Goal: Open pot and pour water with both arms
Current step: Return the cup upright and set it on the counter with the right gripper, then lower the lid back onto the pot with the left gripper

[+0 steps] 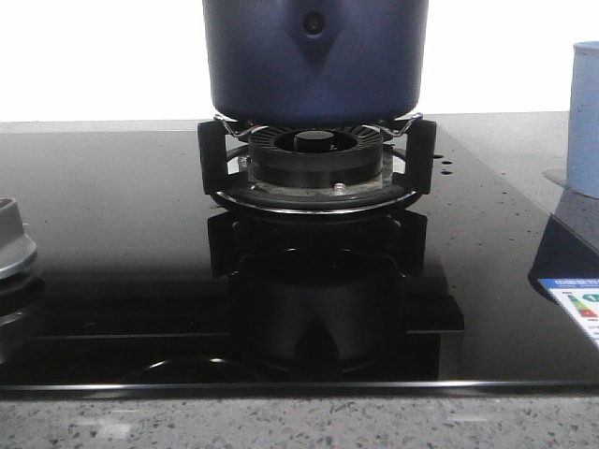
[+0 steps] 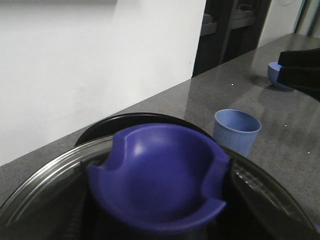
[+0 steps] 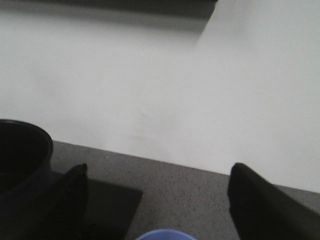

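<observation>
Navy-blue metal, matte on the sides: the pot (image 1: 315, 58) sits on the gas burner's black trivet (image 1: 316, 157), its riveted handle bracket facing the front camera. In the left wrist view its glass lid (image 2: 45, 187) is off, held up in front of the open pot, and the purple scooped knob (image 2: 160, 177) fills the frame right under the left gripper. The fingers themselves show there as dark blurs on both sides, closed on the knob.

The right gripper (image 3: 155, 200) has its two black fingers (image 3: 70, 200) spread wide with nothing between them. Just below it shows the rim of a pale blue ribbed cup (image 2: 236, 131) — the one standing on the grey speckled counter (image 2: 280, 115) beside the hob. The pot's dark rim lies off to one side of that gripper.

The step in hand looks like the opening one: carrying the lid clear of the pot by its knob. Next comes moving the lid aside and setting it down.

The cup's inside looks empty; what is in the pot cannot be seen — nor what is in a blue bowl (image 2: 274, 75) further along the counter.
</observation>
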Available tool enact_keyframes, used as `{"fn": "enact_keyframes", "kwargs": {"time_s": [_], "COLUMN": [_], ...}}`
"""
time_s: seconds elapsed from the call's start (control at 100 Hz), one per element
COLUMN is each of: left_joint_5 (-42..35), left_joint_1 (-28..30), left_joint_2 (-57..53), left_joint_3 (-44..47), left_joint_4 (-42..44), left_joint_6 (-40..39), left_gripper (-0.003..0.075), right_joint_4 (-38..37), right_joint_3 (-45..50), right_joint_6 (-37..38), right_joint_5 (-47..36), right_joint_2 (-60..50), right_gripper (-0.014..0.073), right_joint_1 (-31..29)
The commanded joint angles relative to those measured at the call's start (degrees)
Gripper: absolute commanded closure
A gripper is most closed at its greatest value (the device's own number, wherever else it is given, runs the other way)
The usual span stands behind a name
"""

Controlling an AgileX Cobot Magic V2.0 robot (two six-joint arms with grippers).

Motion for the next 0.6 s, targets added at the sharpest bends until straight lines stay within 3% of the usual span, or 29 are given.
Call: {"fn": "enact_keyframes", "kwargs": {"time_s": [0.0, 0.21, 0.59], "left_joint_5": [1.0, 1.0, 1.0], "left_joint_1": [-2.0, -5.7, -10.8], "left_joint_2": [2.3, 12.1, 25.0], "left_joint_3": [-5.3, -13.4, -24.1], "left_joint_4": [-5.7, -5.5, -5.5], "left_joint_6": [1.4, 1.7, 3.5], "left_gripper": [0.0426, 0.0426, 0.0426], "right_joint_4": [0.9, -1.1, -7.1], "right_joint_3": [-1.4, -1.4, -1.4], "right_joint_6": [2.3, 2.7, 4.3], "right_joint_5": [-2.0, -2.6, -2.6], "right_joint_2": [-3.5, -9.2, -10.9], "right_gripper": [0.0256, 0.0668, 0.0660], "right_joint_1": [-0.1, 1.5, 3.3]}}
